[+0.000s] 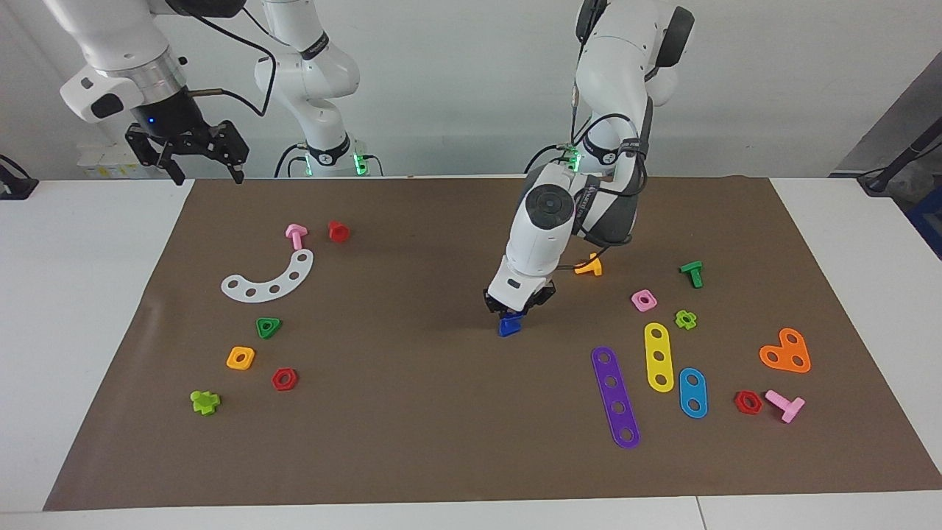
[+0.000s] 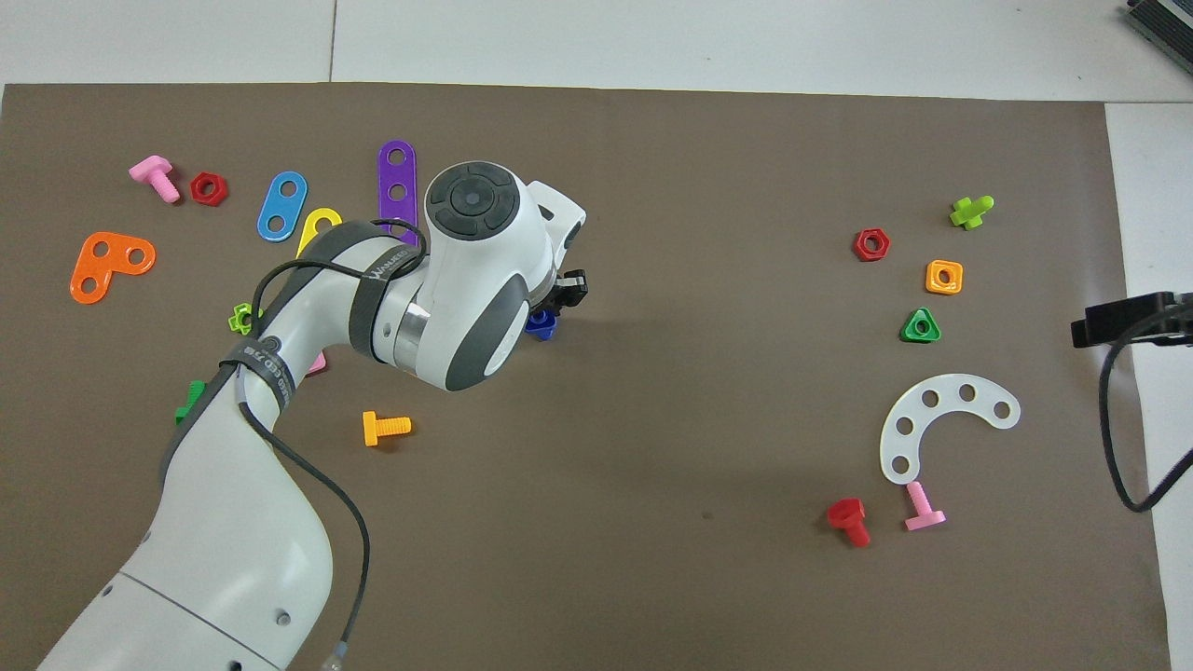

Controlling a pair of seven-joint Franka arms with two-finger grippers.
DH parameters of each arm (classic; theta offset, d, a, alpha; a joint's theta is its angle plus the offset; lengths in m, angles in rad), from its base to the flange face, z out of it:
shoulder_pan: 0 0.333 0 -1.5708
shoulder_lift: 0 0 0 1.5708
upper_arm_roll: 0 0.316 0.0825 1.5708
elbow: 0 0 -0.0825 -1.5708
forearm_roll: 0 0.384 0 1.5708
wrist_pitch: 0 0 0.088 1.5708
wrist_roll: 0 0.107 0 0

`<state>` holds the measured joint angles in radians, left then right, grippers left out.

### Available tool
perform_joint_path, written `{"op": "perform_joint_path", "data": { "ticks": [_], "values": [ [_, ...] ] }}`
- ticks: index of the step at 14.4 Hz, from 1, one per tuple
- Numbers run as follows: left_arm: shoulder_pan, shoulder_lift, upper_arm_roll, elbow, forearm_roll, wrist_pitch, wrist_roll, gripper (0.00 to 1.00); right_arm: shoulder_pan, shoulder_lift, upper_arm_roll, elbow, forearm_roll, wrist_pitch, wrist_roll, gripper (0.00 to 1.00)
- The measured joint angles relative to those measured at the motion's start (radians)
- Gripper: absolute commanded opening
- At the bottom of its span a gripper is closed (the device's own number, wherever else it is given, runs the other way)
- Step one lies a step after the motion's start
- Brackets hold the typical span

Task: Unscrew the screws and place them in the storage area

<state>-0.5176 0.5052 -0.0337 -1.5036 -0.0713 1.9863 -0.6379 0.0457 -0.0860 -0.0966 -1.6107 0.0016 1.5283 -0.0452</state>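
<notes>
The left gripper [image 1: 513, 313] is pinching the dark-blue nut [image 1: 508, 324] over the middle of the brown paper mat [image 1: 441, 442], well apart from the white curved strip [image 1: 269, 278] and toward the purple strip [image 1: 615, 396]. The right gripper [image 1: 197, 157] waits with its fingers spread wide, up over the mat's edge near the white curved strip. Small writing on the left arm's grey band is too tiny to read.
</notes>
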Motion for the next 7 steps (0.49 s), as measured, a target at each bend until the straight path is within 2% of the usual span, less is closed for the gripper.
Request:
{"op": "perform_joint_path", "data": {
  "ticks": [4,7],
  "values": [
    [0.081,-0.014,0.018,0.044,0.0,-0.037,0.034,0.0,0.0,0.0,0.0,0.0,0.0,0.0,0.0,1.0],
    [0.169,-0.064,0.018,-0.024,0.0,-0.06,0.158,0.0,0.0,0.0,0.0,0.0,0.0,0.0,0.0,1.0]
  ]
}}
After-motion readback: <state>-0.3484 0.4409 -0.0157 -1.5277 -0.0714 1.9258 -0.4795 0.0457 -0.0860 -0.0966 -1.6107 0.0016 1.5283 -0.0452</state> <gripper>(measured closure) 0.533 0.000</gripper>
